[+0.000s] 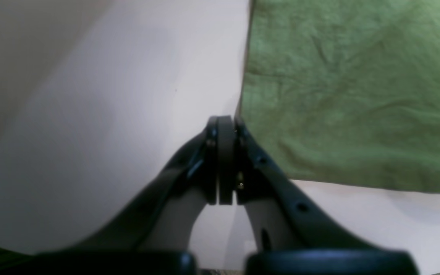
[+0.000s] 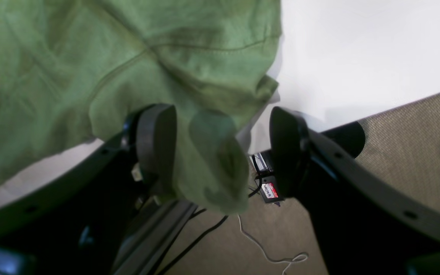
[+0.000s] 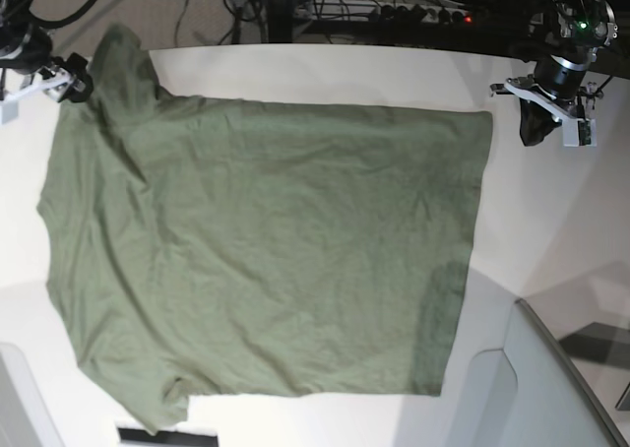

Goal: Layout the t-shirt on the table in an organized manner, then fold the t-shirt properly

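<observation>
Two black padded jaws of the left gripper [image 1: 225, 126] stand pressed together on nothing in the left wrist view, just beside the olive-green cotton t-shirt [image 1: 357, 95] on the smooth white table [image 1: 109, 114]. Right wrist view: right gripper [image 2: 220, 149] spread, a sleeve fold hanging between its jaws, and a small red-and-white label [image 2: 270, 191] below with illegible writing. Base view: shirt spread flat across the tabletop, no logo discernible.

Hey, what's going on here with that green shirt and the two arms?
A two-armed robot is laying out an olive-green t-shirt on the white table. The shirt lies spread nearly flat. The right gripper is open around a sleeve at the table's edge. The left gripper is shut, beside the shirt's corner.
</observation>
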You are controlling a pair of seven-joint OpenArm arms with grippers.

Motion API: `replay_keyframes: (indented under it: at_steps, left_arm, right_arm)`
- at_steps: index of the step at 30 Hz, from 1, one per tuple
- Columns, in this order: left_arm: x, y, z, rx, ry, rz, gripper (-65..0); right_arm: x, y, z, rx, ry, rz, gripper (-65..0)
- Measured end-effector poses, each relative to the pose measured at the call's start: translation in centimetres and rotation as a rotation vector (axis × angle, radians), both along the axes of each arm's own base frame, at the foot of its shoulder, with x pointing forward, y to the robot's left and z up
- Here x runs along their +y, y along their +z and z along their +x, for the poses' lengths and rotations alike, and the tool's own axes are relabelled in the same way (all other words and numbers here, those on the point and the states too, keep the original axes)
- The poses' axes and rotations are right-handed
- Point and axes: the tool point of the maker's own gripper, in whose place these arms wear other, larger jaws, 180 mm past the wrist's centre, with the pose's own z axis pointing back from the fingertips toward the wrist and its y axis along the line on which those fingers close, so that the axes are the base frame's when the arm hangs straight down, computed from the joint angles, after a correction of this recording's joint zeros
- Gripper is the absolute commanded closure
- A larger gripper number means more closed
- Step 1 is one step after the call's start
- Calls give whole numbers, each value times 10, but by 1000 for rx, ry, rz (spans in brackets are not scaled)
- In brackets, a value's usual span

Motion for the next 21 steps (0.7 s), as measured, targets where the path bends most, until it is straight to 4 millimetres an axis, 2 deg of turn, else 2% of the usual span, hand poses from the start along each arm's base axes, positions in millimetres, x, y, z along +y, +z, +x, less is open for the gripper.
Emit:
replay_keyframes:
  at_steps: [3, 8, 21]
  left_arm:
    - [1, 0, -1, 1, 2, 1, 0]
    - [1, 0, 0, 1, 1, 0, 0]
    - [2, 1, 1, -3, 2, 4, 0]
  right_arm:
    - [2, -3, -8, 20, 2, 5, -366]
    - [14, -5, -5, 11, -4, 33, -366]
    - [15, -4, 1, -1, -6, 35, -366]
